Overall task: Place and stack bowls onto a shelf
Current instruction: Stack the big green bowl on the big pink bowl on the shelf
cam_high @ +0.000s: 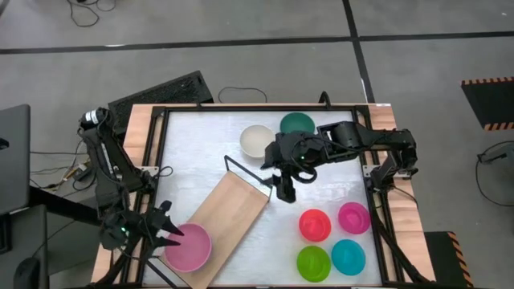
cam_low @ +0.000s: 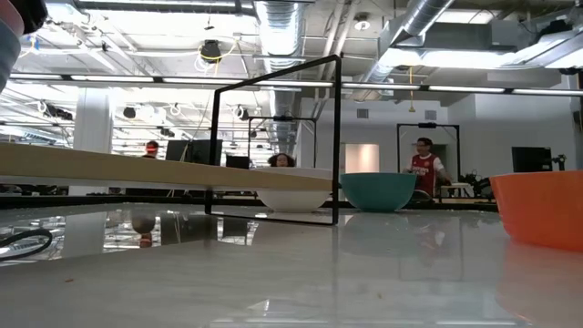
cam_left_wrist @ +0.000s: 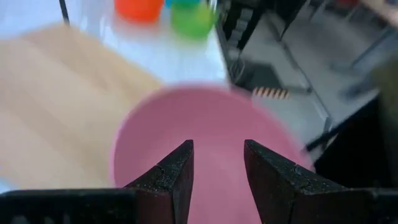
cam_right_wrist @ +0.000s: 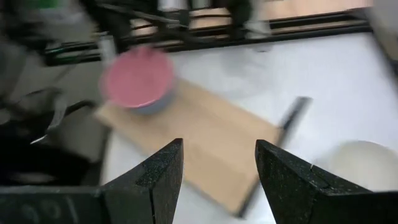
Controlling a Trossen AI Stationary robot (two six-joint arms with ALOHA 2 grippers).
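Observation:
The light-wood shelf (cam_high: pixel 233 210) lies slantwise on the white table, with its black wire frame (cam_high: pixel 245 172) at its far end. A light pink bowl (cam_high: pixel 189 247) sits on the shelf's near end, and a bluish rim (cam_right_wrist: pixel 158 106) shows under it. My left gripper (cam_high: pixel 172 233) is open just left of this bowl, which fills the left wrist view (cam_left_wrist: pixel 205 130). My right gripper (cam_high: pixel 285 189) is open over the shelf's far end (cam_right_wrist: pixel 211 134). The cream-white bowl (cam_high: pixel 257 140) and dark green bowl (cam_high: pixel 297 124) stand at the far edge. Red (cam_high: pixel 315 225), magenta (cam_high: pixel 353 217), lime green (cam_high: pixel 313 262) and cyan (cam_high: pixel 348 255) bowls rest near right.
Black rails (cam_high: pixel 161 160) frame the tabletop on all sides. A black mat lies beyond the far left corner. In the low view the shelf board (cam_low: pixel 137 169) stands raised at left, and people show in the room behind. Bare table lies between the shelf and the coloured bowls.

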